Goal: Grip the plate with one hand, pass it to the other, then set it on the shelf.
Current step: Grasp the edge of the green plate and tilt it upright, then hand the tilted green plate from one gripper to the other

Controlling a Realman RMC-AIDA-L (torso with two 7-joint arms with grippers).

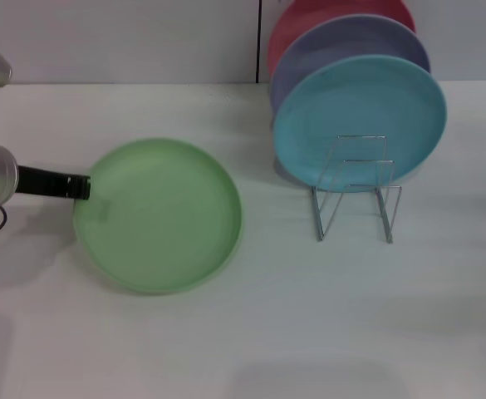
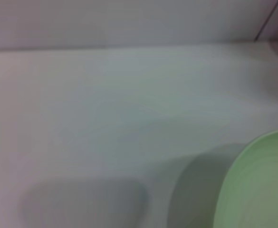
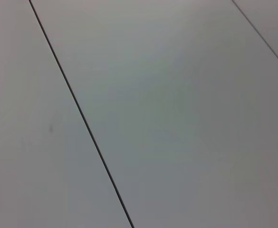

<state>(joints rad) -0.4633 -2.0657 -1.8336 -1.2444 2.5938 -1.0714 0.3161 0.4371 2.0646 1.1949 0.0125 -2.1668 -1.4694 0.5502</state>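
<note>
At the desk's left edge the left gripper (image 1: 83,188) reaches the green plate's (image 1: 159,216) rim, apparently to lift it, though I cannot tell its grip.

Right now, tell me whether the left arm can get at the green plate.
Probably yes. The left gripper is already at the green plate's near rim, at its left edge in the head view, and nothing stands between them. The rack and its plates sit well off to the right.

no legible txt or labels
</note>
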